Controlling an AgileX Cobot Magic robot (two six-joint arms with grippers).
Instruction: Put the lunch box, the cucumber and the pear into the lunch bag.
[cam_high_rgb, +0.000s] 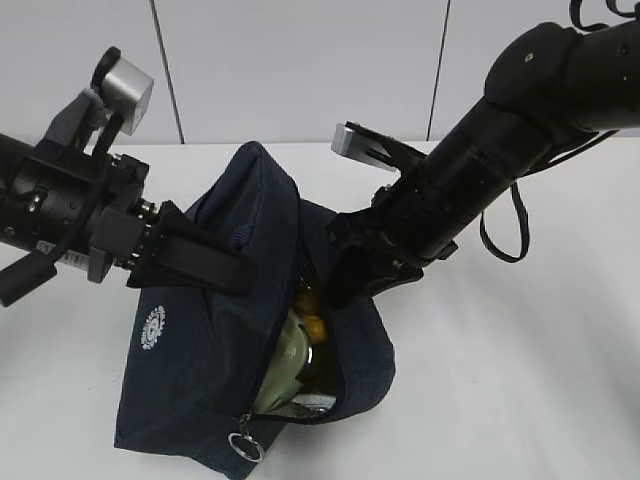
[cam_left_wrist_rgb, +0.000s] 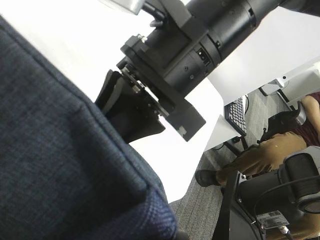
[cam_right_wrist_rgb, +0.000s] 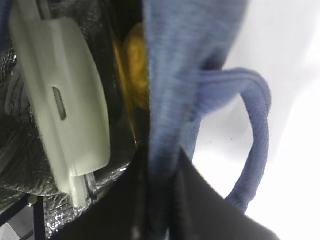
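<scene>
The navy lunch bag (cam_high_rgb: 210, 370) stands open on the white table, held between both grippers. My left gripper (cam_high_rgb: 232, 270) is shut on its left wall near a handle. My right gripper (cam_high_rgb: 345, 268) is shut on its right wall at the opening. Inside, the lunch box with its sage-green lid (cam_high_rgb: 285, 362) stands on edge, with the yellow pear (cam_high_rgb: 313, 326) beside it. The right wrist view shows the lid (cam_right_wrist_rgb: 65, 100), the pear (cam_right_wrist_rgb: 135, 65) and my fingers (cam_right_wrist_rgb: 205, 210) clamping the fabric (cam_right_wrist_rgb: 172, 75). The cucumber is not visible. In the left wrist view, bag fabric (cam_left_wrist_rgb: 60, 165) hides my jaws.
The zipper's ring pull (cam_high_rgb: 245, 443) hangs at the bag's near end, and a white emblem (cam_high_rgb: 152, 327) is on its side. A loop handle (cam_right_wrist_rgb: 256, 140) hangs outside. The table edge (cam_left_wrist_rgb: 200, 165) is close, with a seated person (cam_left_wrist_rgb: 270, 150) beyond.
</scene>
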